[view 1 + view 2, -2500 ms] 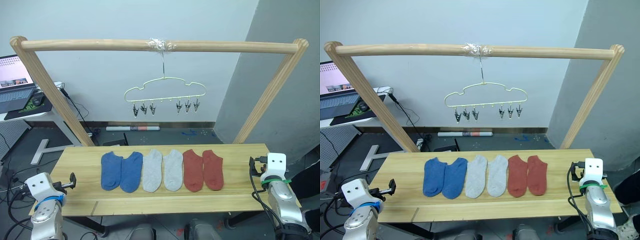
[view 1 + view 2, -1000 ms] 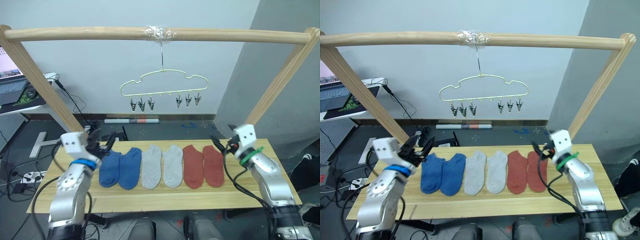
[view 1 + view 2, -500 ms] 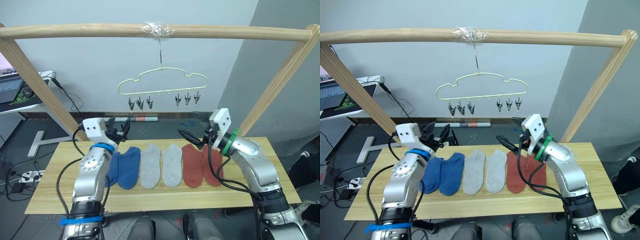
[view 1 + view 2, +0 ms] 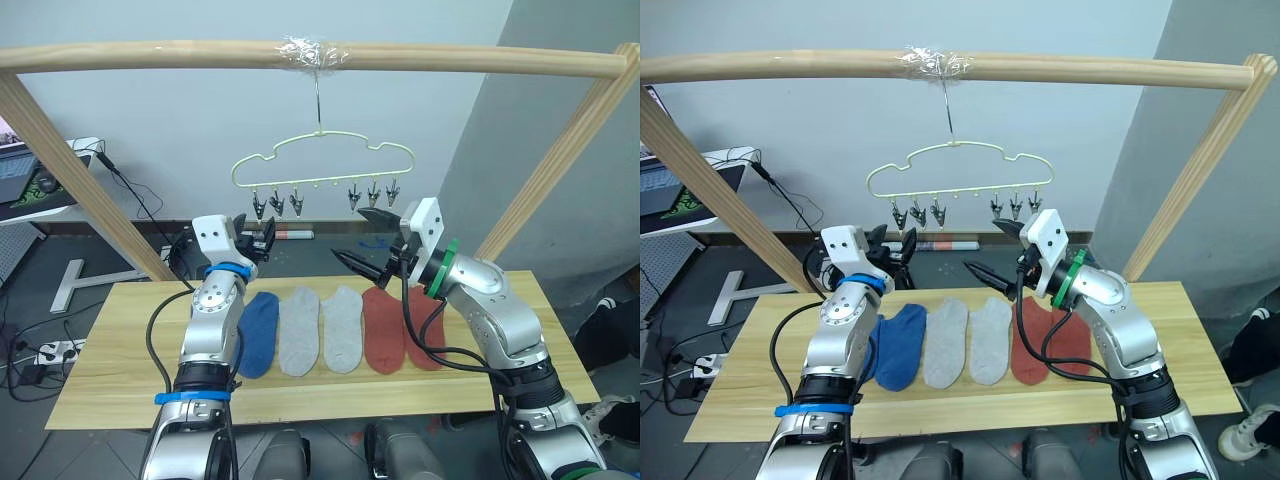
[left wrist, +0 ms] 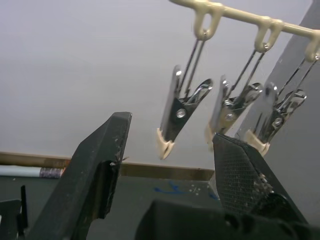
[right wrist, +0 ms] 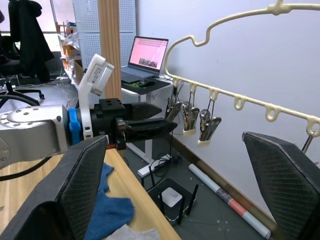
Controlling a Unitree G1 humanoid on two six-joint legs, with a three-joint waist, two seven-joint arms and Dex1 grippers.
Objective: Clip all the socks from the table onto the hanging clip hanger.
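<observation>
Several socks lie in a row on the table: a blue sock with a second blue one mostly hidden behind my left arm, two grey socks and two red socks. The pale clip hanger hangs from the wooden bar, its dark clips all bare. My left gripper is open just below the leftmost clips; the leftmost clip lies ahead between its fingers, ungripped. My right gripper stands wide open and holds nothing, below the right-hand clips.
A wooden frame bar on two slanted posts spans the table. A desk with a laptop stands beyond the left post. Cables run along both arms. Bare tabletop lies at both ends of the sock row.
Both arms have risen from the table's ends and swung inward. The left gripper has come up under the left clips, and the right gripper has moved left and up under the right ones.
</observation>
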